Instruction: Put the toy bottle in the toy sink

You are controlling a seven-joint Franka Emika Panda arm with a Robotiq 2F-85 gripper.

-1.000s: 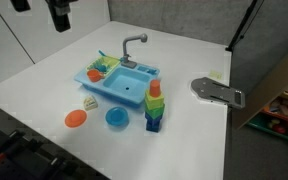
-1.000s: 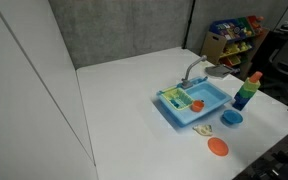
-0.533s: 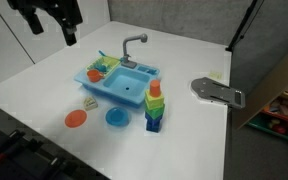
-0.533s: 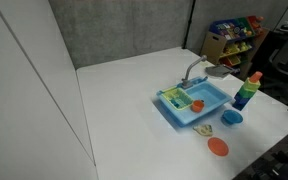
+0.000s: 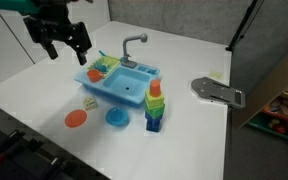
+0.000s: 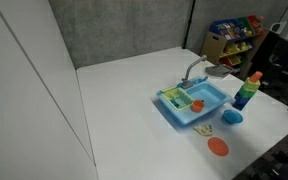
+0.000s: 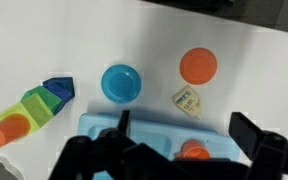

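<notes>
The toy bottle [image 7: 188, 100] is small and yellowish and lies on the white table just in front of the toy sink, between the sink and the orange plate. It also shows in both exterior views [image 5: 89, 102] [image 6: 204, 128]. The light-blue toy sink [image 5: 124, 85] [image 6: 209, 100] [image 7: 94, 130] has a grey faucet [image 5: 134, 44], and small toys sit in its side rack. My gripper [image 5: 67, 50] [image 7: 184, 140] is open and empty. It hangs above the rack end of the sink, apart from the bottle.
An orange plate [image 5: 75, 118] and a blue plate [image 5: 116, 118] lie in front of the sink. A tall stack of cups [image 5: 154, 105] stands beside them. A grey metal piece [image 5: 216, 92] lies near the table's edge. An orange toy [image 7: 194, 152] sits beside the rack.
My gripper has come down from the top of the view and moved toward the rack end of the sink. The toys have not moved.
</notes>
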